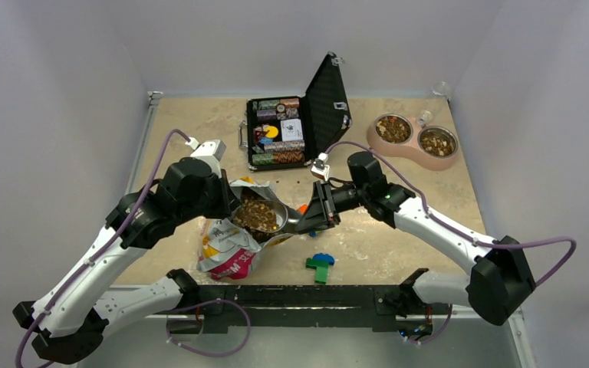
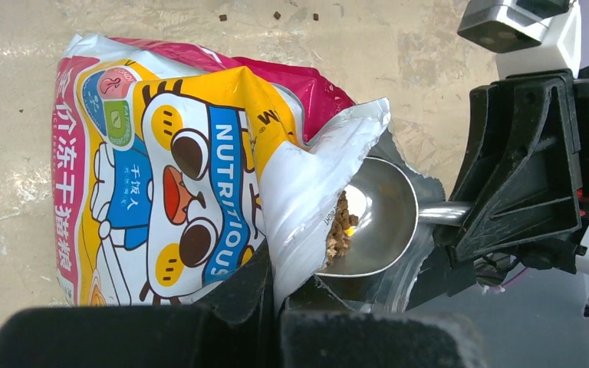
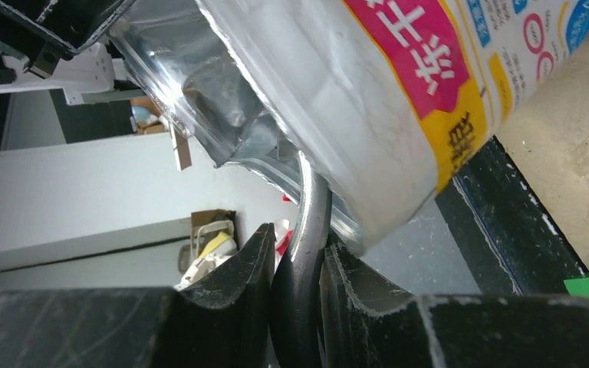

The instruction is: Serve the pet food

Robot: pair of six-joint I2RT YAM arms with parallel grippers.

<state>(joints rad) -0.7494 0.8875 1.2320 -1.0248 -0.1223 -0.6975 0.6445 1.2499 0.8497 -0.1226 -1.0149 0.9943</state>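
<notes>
Ahead of the right gripper and its scoop, passage is closed off by the bag and the left gripper pinching its rim. An open case is met on the far side and a green block on the near side. Bare table is left behind the wrist, out to the double bowl.

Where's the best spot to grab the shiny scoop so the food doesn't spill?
Take the metal scoop by its thin handle, coming from the right, the side away from the pet food bag. Its bowl sits in the bag's mouth, facing up and loaded with kibble, so only the handle sticks out free. The right gripper is clamped there.
</notes>
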